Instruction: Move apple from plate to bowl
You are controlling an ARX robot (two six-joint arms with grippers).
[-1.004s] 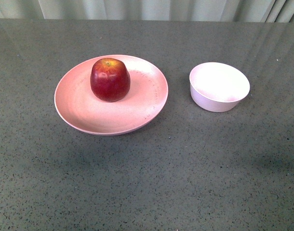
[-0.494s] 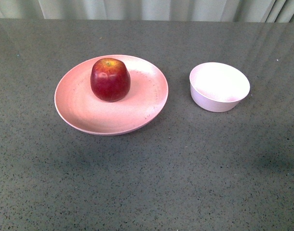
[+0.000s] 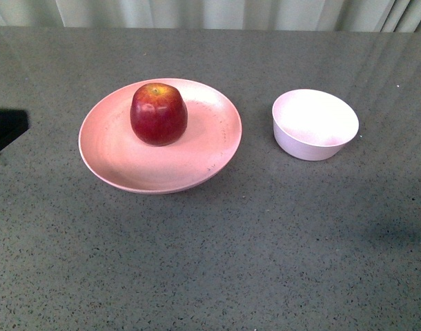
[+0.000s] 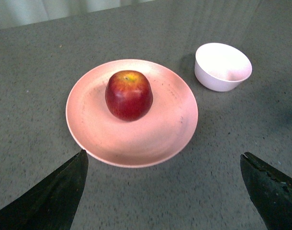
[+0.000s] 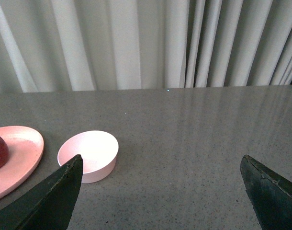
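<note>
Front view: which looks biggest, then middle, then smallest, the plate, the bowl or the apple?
1. plate, clearly the widest.
2. bowl, a bit wider than the apple.
3. apple.

Soft overhead light is casting faint shadows beneath the plate (image 3: pixel 128 179) and bowl (image 3: pixel 307 146); pale glare streaks are crossing the far tabletop (image 3: pixel 376 62); all 3 views are looking sharp.

plate (image 3: pixel 121 162) and bowl (image 3: pixel 301 147) on grey table (image 3: pixel 266 241)
</note>
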